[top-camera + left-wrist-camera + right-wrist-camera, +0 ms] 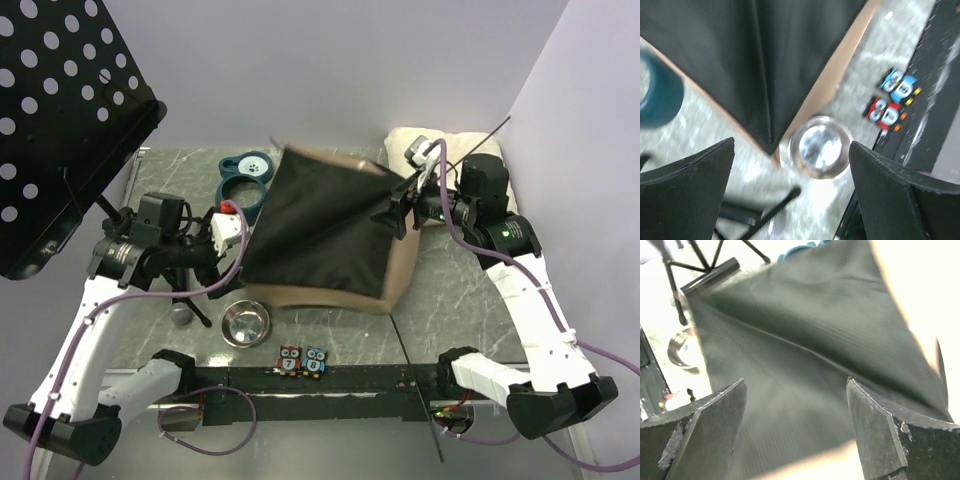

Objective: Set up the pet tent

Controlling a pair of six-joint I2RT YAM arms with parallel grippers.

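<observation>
- Pet tent (320,225) is lying mid-table, its black base panel (312,215) tilted upward over tan fabric (398,272).
- Left gripper (228,232) is being kept at its left edge and right gripper (398,212) at its right corner; both sets of fingers (700,175) (890,435) are spread wide, gripping nothing.
- Tent is being judged light, floppy and slick; hemmed edges are being favoured for grasping.

My overhead view is evenly lit and sharp. The left wrist view smears with blur, the steel bowl (819,147) glaring. My right wrist view blows out white around the pet tent (805,365).
</observation>
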